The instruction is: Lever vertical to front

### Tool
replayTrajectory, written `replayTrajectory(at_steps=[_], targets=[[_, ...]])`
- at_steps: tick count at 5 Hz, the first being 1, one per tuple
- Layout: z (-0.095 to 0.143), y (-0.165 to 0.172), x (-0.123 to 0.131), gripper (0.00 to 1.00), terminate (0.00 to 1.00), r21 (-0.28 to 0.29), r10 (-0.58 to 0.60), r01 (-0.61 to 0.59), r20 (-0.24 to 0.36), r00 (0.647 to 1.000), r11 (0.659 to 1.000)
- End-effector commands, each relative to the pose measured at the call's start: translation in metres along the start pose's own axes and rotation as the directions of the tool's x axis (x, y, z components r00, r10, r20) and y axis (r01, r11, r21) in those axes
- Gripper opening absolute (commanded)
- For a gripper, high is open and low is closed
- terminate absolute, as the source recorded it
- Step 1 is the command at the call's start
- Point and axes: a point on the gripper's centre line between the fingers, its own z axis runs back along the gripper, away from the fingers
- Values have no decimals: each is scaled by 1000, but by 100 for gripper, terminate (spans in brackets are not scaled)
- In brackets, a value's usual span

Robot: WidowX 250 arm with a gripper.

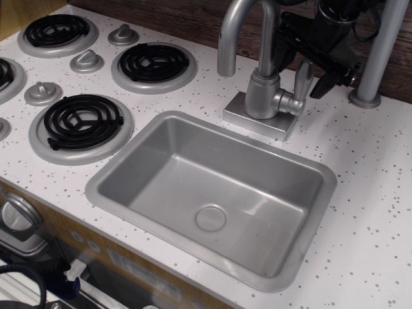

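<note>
No readable writing; lever (302, 78) upright, black fingers (327, 82) beside it.

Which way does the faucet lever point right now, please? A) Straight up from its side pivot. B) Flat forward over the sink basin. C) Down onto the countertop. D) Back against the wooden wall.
A: the lever stands upright from its pivot stub beside the faucet body, with the black gripper just above and behind its tip.

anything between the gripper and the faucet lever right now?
Nothing. In the observation.image view the black gripper sits just above and behind the upright lever, its fingers spread to either side of the lever's top. Whether they touch it can't be told.
</note>
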Motion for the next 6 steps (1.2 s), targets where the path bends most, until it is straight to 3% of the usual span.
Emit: replayTrajectory(at_steps=[1,4,6], targets=[[16,10,11,0,0,11,29,-29,43,999,1000],[10,-8,-15,0,0,-30,100,-100,-19,995,995],[-8,-11,-30,0,0,-137,66,-89,-164,984,986]])
